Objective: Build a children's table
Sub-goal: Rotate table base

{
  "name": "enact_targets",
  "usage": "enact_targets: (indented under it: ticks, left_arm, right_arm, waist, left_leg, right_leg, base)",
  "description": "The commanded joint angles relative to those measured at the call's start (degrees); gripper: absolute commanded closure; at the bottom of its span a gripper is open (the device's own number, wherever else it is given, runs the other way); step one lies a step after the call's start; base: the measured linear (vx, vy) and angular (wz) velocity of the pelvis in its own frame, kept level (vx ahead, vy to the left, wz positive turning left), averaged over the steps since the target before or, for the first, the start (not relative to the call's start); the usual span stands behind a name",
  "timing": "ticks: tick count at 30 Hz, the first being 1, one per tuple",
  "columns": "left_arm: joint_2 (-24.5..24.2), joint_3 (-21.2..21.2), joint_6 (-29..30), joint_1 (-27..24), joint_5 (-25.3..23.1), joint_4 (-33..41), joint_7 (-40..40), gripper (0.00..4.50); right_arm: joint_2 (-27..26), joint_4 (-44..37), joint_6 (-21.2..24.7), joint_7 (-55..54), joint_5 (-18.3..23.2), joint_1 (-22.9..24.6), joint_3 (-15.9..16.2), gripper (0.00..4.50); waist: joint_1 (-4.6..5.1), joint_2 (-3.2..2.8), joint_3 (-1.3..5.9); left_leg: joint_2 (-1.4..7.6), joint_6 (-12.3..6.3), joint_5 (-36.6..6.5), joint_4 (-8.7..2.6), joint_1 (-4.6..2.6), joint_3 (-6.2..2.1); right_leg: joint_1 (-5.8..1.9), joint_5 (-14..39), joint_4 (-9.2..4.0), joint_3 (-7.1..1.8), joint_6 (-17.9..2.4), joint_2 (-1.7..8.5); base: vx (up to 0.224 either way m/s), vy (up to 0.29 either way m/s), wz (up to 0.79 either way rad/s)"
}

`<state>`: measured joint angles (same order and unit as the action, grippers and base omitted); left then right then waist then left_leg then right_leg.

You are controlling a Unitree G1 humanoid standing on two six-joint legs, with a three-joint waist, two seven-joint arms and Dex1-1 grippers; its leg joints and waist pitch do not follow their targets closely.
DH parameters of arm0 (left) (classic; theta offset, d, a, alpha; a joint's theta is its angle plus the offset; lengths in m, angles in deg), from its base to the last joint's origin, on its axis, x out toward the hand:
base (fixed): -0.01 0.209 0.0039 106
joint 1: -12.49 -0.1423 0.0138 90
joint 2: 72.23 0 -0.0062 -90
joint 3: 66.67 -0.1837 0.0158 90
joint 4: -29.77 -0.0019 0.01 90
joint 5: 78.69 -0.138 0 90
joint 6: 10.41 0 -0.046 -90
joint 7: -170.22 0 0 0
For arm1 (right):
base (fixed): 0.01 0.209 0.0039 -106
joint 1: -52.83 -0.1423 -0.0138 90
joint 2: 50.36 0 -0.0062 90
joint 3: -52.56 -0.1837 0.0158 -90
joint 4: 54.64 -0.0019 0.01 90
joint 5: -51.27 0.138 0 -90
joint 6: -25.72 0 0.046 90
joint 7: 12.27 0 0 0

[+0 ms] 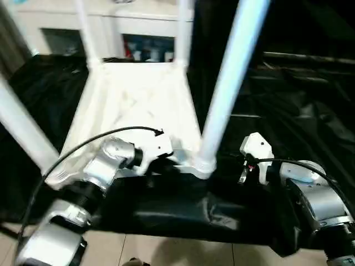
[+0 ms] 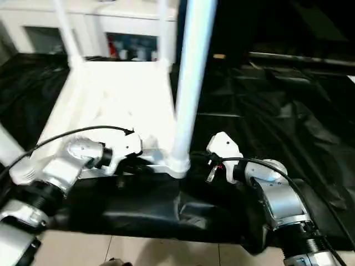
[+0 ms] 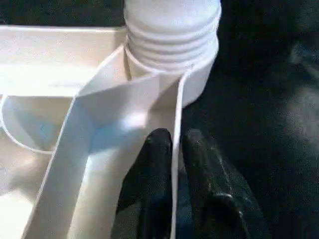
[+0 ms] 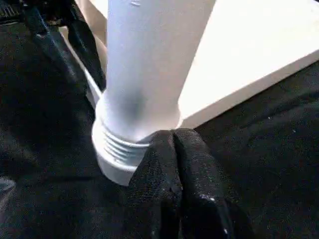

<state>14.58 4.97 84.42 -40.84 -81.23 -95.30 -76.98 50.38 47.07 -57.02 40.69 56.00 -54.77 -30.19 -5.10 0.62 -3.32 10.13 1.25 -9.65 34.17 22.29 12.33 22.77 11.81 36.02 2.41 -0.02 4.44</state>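
On black sheet (image 1: 288, 111) | left gripper (image 3: 175, 149) straddles tabletop (image 1: 138, 100) rim | right gripper (image 4: 174, 144) closed — leg (image 1: 230, 83) top cut off

The tabletop (image 1: 133, 105) is smooth white plastic with a soft sheen, and so is the leg (image 1: 230, 83), whose ridged threaded base sits just beyond the left hand (image 3: 175, 149). That hand's fingers (image 3: 149, 169) look matt black and faintly grainy. Glossy, creased black sheeting (image 1: 299, 105) covers the table.
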Motion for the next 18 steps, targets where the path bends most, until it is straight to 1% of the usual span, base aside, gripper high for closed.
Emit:
enact_targets:
  ticks: [1,3,4,6,7,8,9,10,13,14,18]
  left_arm:
    - [0.23,0.06,-0.76,0.80,1.01,1.63,-1.58,3.53]
    - [0.21,0.10,-1.28,1.08,0.64,1.29,-1.48,3.53]
    - [0.22,0.09,-2.32,1.64,0.26,0.32,-1.73,3.53]
    - [0.07,-0.24,-3.27,2.24,-0.45,-0.89,-1.29,3.53]
    - [-0.03,-0.40,-3.66,2.51,-0.58,-1.57,-1.32,3.53]
    - [-0.16,-0.66,-4.25,2.92,-0.91,-2.62,-1.22,3.53]
    - [-0.17,-0.69,-4.35,2.98,-0.94,-2.76,-1.21,3.53]
    - [-0.26,-0.87,-5.04,3.52,-1.24,-4.02,-1.01,3.53]
    - [-0.41,-0.90,-5.94,4.27,-1.53,-5.49,-0.89,3.53]
    - [-0.49,-0.74,-6.45,4.80,-1.62,-6.50,-1.05,3.53]
    - [-1.31,-1.33,-7.08,5.13,-2.05,-7.51,-2.60,3.53]
  right_arm:
    - [0.16,-1.54,0.41,0.08,0.66,0.19,0.25,4.50]
    - [0.18,-1.69,0.48,0.21,0.73,0.27,0.29,4.50]
    - [0.25,-1.81,0.54,0.37,0.80,0.35,0.35,4.50]
    - [0.34,-1.85,0.53,0.43,0.78,0.40,0.39,4.50]
    - [0.40,-1.93,0.56,0.47,0.81,0.46,0.39,4.50]
    - [0.54,-2.15,0.64,0.53,0.89,0.59,0.39,4.50]
    - [0.55,-2.17,0.65,0.54,0.90,0.61,0.39,4.50]
    - [0.66,-2.38,0.75,0.60,1.00,0.74,0.32,4.50]
    - [0.79,-2.59,0.85,0.70,1.07,0.91,0.25,4.50]
    - [0.89,-2.63,0.86,0.76,1.01,0.99,0.27,4.50]
    - [1.06,-2.64,0.82,0.93,0.94,1.08,0.36,4.50]
  waist:
    - [-0.13,0.62,3.82]
    - [-0.13,0.71,3.79]
    - [-0.20,0.44,3.76]
    - [-0.15,0.63,3.82]
    - [-0.13,0.47,3.82]
    - [-0.12,0.53,3.82]
    - [-0.14,0.53,3.86]
    - [-0.12,0.37,3.86]
    - [-0.10,0.39,3.91]
    - [-0.13,0.45,3.89]
    - [-0.18,0.34,3.81]
  left_leg:
    - [3.42,-2.48,-12.12,-3.71,-1.52,-2.02]
    - [3.37,-2.52,-12.08,-3.70,-1.47,-2.01]
    - [3.34,-2.43,-12.23,-3.70,-1.46,-2.07]
    - [3.35,-2.25,-12.26,-3.71,-1.48,-2.07]
    - [3.33,-2.20,-12.25,-3.72,-1.46,-2.08]
    - [3.25,-2.22,-12.30,-3.73,-1.49,-2.08]
    - [3.30,-2.15,-12.25,-3.72,-1.48,-2.13]
    - [3.27,-2.14,-11.99,-3.69,-1.40,-2.12]
    - [3.26,-2.28,-11.96,-3.65,-1.46,-2.07]
    - [3.27,-2.26,-12.13,-3.65,-1.47,-2.07]
    - [3.36,-1.93,-12.88,-3.78,-1.48,-2.16]
  right_leg:
    - [-2.15,9.95,-4.82,-2.47,-13.24,4.25]
    - [-2.18,9.67,-4.84,-2.49,-13.11,4.27]
    - [-2.21,10.11,-4.91,-2.50,-12.92,4.37]
    - [-2.25,9.95,-4.87,-2.50,-12.75,4.32]
    - [-2.24,9.70,-4.89,-2.48,-12.78,4.28]
    - [-2.23,9.80,-4.90,-2.44,-12.61,4.19]
    - [-2.28,9.53,-4.82,-2.45,-12.64,4.24]
    - [-2.34,8.87,-4.75,-2.48,-12.81,4.29]
    - [-2.33,8.16,-4.77,-2.46,-13.02,4.23]
    - [-2.33,8.17,-4.76,-2.45,-13.15,4.24]
    - [-2.34,9.41,-4.88,-2.42,-13.17,4.34]
  base:
    - [0.000,0.000,0.00]
    - [0.000,0.000,0.00]
    - [0.000,0.000,0.00]
    - [0.000,0.000,0.00]
    - [0.000,0.000,0.00]
    - [0.000,0.000,0.00]
    - [0.000,0.000,0.00]
    - [0.000,0.000,0.00]
    - [0.000,0.000,0.00]
    - [0.000,0.000,0.00]
    - [0.000,0.000,0.00]
